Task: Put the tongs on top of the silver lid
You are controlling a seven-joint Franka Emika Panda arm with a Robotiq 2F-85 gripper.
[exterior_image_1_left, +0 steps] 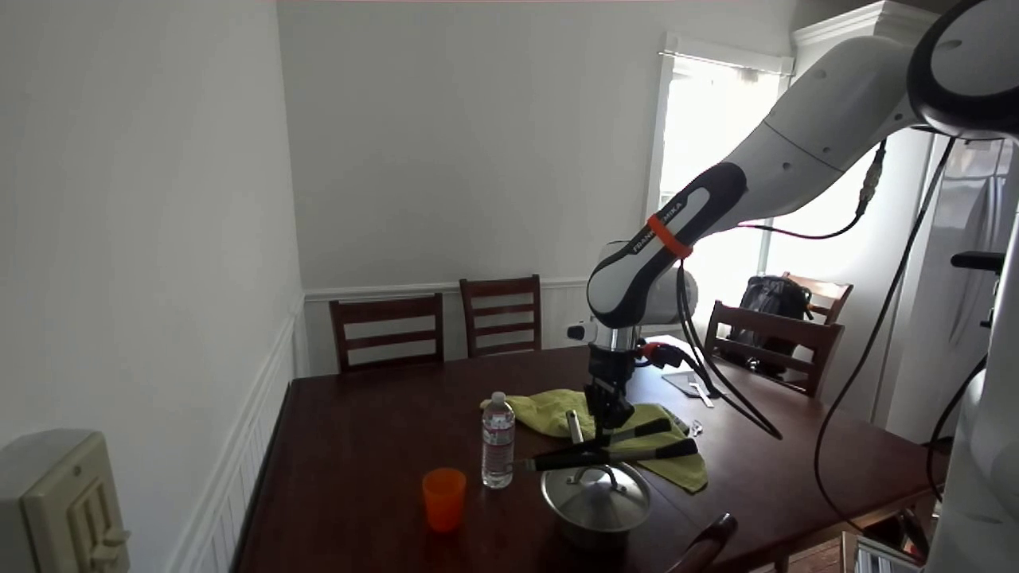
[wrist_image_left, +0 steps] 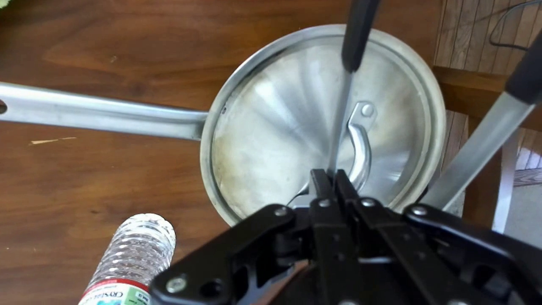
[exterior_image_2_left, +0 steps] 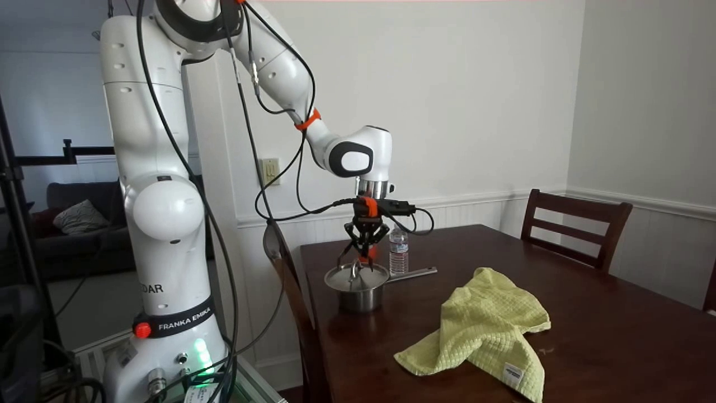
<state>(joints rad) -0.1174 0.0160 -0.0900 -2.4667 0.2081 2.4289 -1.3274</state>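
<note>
The tongs, with black grips and metal arms, point(exterior_image_1_left: 649, 453) are spread above the pot in an exterior view. In the wrist view one arm of the tongs point(wrist_image_left: 342, 110) runs into my gripper point(wrist_image_left: 331, 173), and the other arm passes at the right, beyond the pot. My gripper is shut on the near arm, directly over the lid. The silver lid point(wrist_image_left: 262, 144) sits on a steel pot point(exterior_image_2_left: 361, 301), its arched handle partly hidden by my fingers. The lid also shows in both exterior views point(exterior_image_1_left: 597, 505) point(exterior_image_2_left: 358, 280). I cannot tell whether the tongs touch the lid.
A water bottle point(exterior_image_1_left: 498, 450) and an orange cup point(exterior_image_1_left: 443, 500) stand close to the pot. The pot's long handle point(wrist_image_left: 101, 112) sticks out to the side. A yellow-green towel point(exterior_image_2_left: 492, 336) lies on the table. A chair point(exterior_image_1_left: 704, 545) stands at the table edge by the pot.
</note>
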